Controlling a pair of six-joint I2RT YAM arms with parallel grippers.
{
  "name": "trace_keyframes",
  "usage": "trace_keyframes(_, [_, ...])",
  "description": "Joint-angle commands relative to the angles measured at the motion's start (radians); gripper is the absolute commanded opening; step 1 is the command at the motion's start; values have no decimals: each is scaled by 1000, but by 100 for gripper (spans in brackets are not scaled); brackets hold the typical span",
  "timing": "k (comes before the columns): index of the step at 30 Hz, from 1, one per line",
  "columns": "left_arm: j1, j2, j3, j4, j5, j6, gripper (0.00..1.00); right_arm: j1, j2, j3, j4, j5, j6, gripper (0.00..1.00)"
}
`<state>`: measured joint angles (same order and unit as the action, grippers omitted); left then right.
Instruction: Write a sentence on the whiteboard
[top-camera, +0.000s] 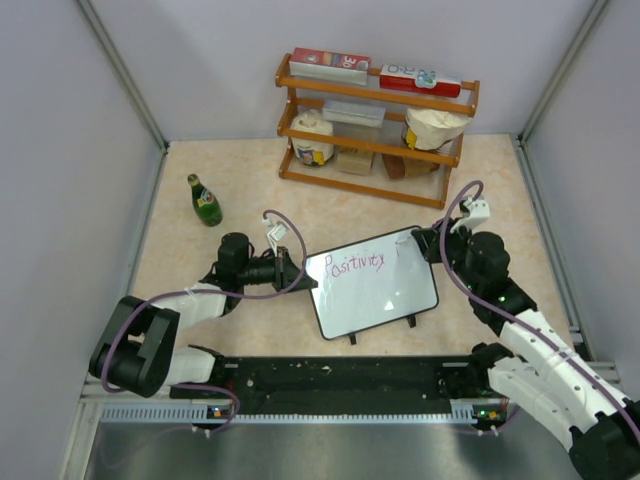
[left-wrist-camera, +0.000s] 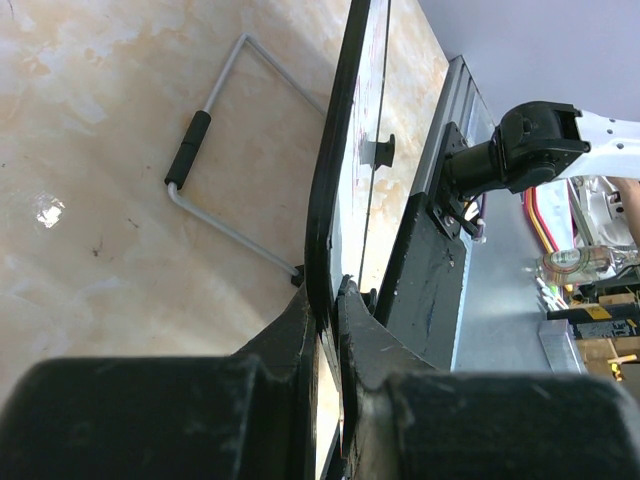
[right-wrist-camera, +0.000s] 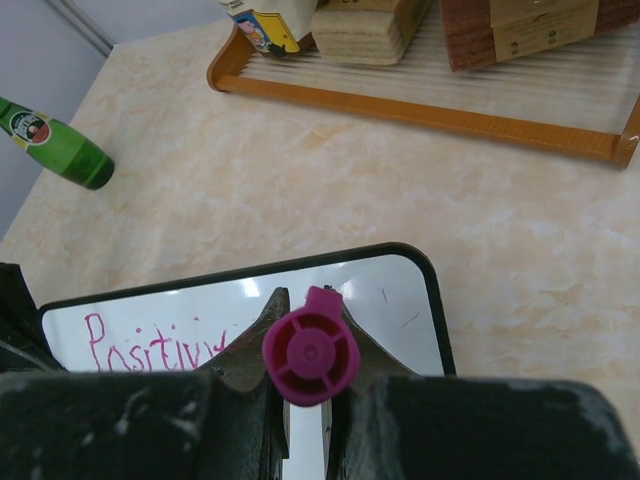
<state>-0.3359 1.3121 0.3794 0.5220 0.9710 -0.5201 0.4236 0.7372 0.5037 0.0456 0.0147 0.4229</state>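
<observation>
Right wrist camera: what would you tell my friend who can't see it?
The right gripper holds a purple marker at the whiteboard, where pink writing begins "Positiv". A green bottle and a wooden rack are beyond.

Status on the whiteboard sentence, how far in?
Done: one word, "Positivity", sits on the top line of the whiteboard. In hand: the left gripper clamps the board's left edge, and the right gripper is shut on the purple marker at the board's top right corner. Left: the rest of the sentence; the space below the word looks mostly unwritten.
</observation>
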Motion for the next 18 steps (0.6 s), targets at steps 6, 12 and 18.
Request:
trace_keyframes(6, [-5, 10, -2, -30, -78, 97, 0, 6, 14, -19, 25, 24, 8, 0])
trace_keyframes(12, [-5, 7, -2, -30, -80, 97, 0, 6, -51, -10, 7, 16, 19, 0])
trace_keyframes(18, [-5, 10, -2, -28, -78, 97, 0, 6, -85, -20, -19, 21, 22, 0])
